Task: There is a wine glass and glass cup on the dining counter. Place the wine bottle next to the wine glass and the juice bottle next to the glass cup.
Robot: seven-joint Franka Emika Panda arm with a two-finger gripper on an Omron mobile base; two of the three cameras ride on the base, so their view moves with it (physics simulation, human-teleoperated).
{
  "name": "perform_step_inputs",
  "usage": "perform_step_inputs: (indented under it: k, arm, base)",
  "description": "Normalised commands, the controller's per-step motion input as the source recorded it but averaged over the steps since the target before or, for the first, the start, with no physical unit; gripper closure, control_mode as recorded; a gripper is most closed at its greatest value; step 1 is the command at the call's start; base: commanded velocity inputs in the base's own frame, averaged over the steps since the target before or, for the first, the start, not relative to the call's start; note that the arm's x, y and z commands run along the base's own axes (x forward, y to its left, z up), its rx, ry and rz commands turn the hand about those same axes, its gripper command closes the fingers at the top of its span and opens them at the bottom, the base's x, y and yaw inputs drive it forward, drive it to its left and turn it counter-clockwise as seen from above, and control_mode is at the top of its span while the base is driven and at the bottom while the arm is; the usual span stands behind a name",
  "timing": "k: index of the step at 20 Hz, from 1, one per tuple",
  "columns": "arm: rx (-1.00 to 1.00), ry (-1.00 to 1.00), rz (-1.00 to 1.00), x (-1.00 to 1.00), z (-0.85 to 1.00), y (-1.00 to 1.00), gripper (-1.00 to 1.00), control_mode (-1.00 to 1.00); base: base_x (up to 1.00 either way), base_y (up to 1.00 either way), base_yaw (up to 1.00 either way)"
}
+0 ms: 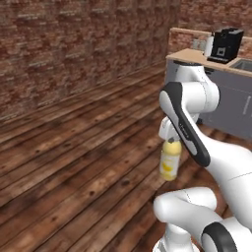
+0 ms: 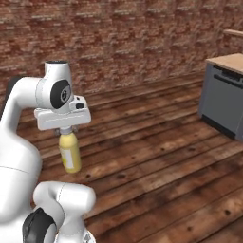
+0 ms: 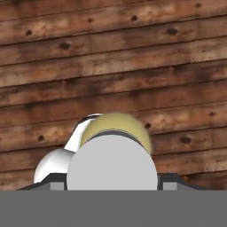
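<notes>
The juice bottle (image 1: 170,165) is a stout yellow bottle with a pale cap, and it hangs upright in the air above the plank floor. My gripper (image 2: 65,130) is shut on its neck from above. In the hand view I look straight down on the grey-white cap (image 3: 111,162), with the yellow shoulder (image 3: 128,126) showing behind it and a dark fingertip at each side. The same bottle (image 2: 70,154) hangs under the white hand in the right base view. The wine glass, glass cup, wine bottle and dining counter are out of view.
A wood-topped counter with grey cabinets (image 1: 231,106) stands at the right, with a black coffee machine (image 1: 225,45) on it; its near corner (image 2: 225,102) is at the right edge. A brick wall (image 1: 74,44) runs along the back. Open wooden floor (image 2: 156,156) lies ahead.
</notes>
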Motion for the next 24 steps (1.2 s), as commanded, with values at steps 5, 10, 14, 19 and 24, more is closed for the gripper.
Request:
perform_step_inputs:
  k: [5,10,14,19,24]
  arm:
    - [0.0,0.0,0.0,0.0,0.0,0.0,1.0,1.0]
    - [0.0,0.0,0.0,0.0,0.0,0.0,1.0,1.0]
    - [0.0,0.0,0.0,0.0,0.0,0.0,1.0,1.0]
    - [0.0,0.0,0.0,0.0,0.0,0.0,1.0,1.0]
    - [0.0,0.0,0.0,0.0,0.0,0.0,1.0,1.0]
  base:
    - [0.59,0.04,0.0]
    - [0.63,0.04,0.21]
    - [0.66,0.12,0.3]
    - [0.77,0.19,0.09]
    - [0.84,0.18,-0.03]
